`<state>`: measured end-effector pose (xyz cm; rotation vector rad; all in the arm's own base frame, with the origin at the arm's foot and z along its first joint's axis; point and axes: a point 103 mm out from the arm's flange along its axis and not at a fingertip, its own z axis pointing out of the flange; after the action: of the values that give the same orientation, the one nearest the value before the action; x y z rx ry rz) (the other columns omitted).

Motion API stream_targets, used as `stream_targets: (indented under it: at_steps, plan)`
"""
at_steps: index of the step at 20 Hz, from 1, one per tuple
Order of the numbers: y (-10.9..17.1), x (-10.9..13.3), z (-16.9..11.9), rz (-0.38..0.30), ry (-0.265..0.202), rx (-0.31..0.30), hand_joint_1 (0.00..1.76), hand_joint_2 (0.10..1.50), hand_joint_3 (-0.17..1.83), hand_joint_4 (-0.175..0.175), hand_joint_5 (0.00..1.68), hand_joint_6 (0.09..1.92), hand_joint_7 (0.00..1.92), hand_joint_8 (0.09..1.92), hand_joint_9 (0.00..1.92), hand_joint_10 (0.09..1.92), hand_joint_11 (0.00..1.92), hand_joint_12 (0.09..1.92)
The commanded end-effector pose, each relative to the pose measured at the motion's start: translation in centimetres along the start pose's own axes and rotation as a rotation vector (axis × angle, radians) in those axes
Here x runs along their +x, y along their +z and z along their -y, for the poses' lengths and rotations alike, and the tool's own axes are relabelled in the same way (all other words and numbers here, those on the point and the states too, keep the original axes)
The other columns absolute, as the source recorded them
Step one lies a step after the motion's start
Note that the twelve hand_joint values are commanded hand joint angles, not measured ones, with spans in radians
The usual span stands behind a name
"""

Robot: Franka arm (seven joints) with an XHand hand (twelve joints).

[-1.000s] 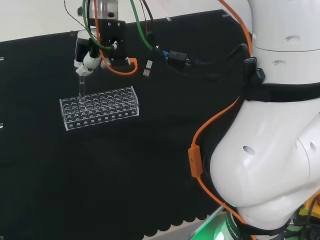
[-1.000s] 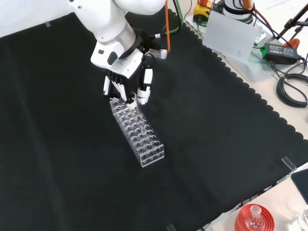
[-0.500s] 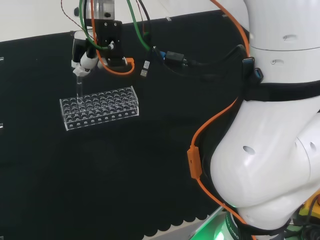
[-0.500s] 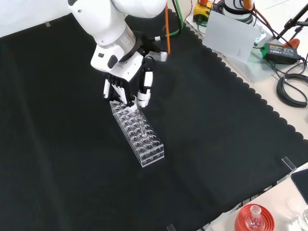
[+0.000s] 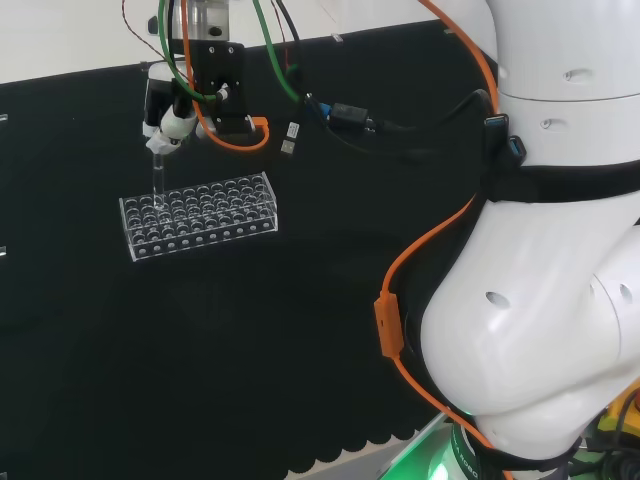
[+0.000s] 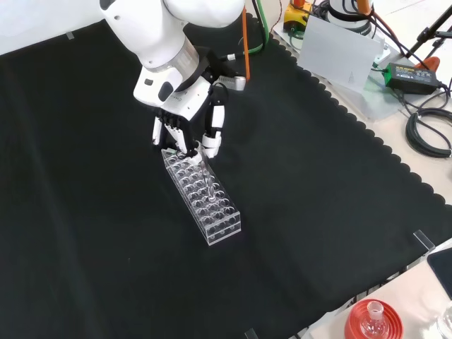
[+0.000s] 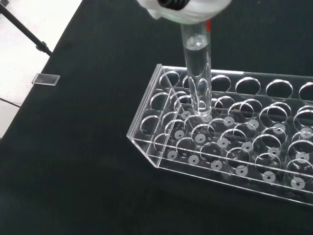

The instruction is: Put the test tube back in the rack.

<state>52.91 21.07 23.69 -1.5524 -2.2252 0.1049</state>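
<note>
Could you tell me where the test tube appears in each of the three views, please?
Head view: test tube upper left, upright, held by the robot hand above the rack's left end.
Front view: left of centre, above the rack's nearer half.
Wrist view: top centre, lower end among the holes.
Shared landmark: the rack.

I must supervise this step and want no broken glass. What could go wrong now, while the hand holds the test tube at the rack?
1. The hand holds the test tube by its top; its lower end sits near the end of the clear rack. If it meets a hole's edge while going down, it may jam or crack.
2. The rack stands free on the black cloth, so a sideways push could shift or tip it.
</note>
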Motion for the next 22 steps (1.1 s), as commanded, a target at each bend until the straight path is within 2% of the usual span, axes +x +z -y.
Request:
stream_targets:
  at_steps: [1, 22]
  plan:
    - [0.08, -0.03, 0.09, -0.001, -0.003, 0.002, 1.43, 1.02, -0.17, -0.175, 1.37, 0.31, 1.49, 0.43, 1.43, 0.09, 0.55, 1.32]
    - [1.06, 0.02, -0.09, 0.008, -0.005, 0.026, 1.43, 1.02, -0.17, -0.175, 1.38, 0.31, 1.49, 0.42, 1.43, 0.09, 0.55, 1.32]
